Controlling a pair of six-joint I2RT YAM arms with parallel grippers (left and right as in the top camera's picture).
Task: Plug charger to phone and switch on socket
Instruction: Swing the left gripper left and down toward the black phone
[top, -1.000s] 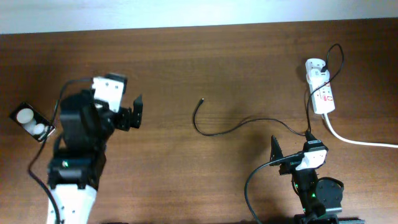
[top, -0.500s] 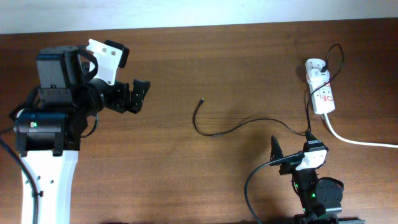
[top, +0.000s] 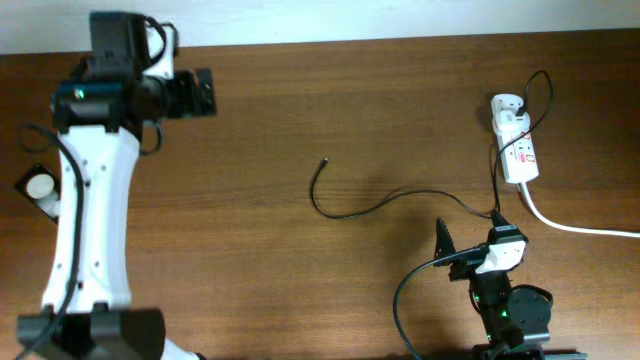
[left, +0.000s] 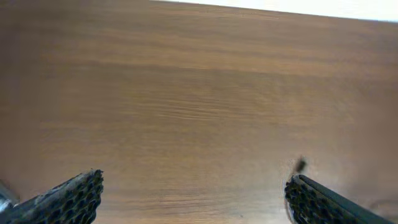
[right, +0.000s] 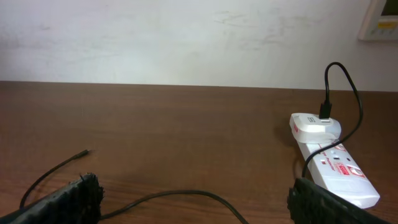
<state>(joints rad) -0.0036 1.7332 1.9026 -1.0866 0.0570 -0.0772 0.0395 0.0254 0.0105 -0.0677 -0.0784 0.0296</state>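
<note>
The charger (top: 350, 213) is a thin black cable curving across the table's middle. Its connector tip (top: 323, 160) lies free and its white plug head (top: 508, 106) sits in the socket (top: 521, 155) at the far right. The phone (top: 34, 186) lies at the left edge, mostly hidden under my left arm, with one white blob showing. My left gripper (top: 200, 93) hangs open over bare wood near the far left edge, holding nothing (left: 193, 202). My right gripper (top: 470, 232) is open at the front right. The charger (right: 186, 194) runs between its fingers, untouched, with the socket (right: 339, 169) on its right.
The socket's thick white cord (top: 580, 228) runs off the right edge. A pale wall (right: 186, 37) rises behind the table's far edge. A small blurred dark mark (left: 301, 165) shows beside the left gripper's right finger; I cannot tell what it is.
My left arm has swung from near the phone toward the table's far left edge, and now lies over most of the phone. The right arm, charger and socket have not moved.
</note>
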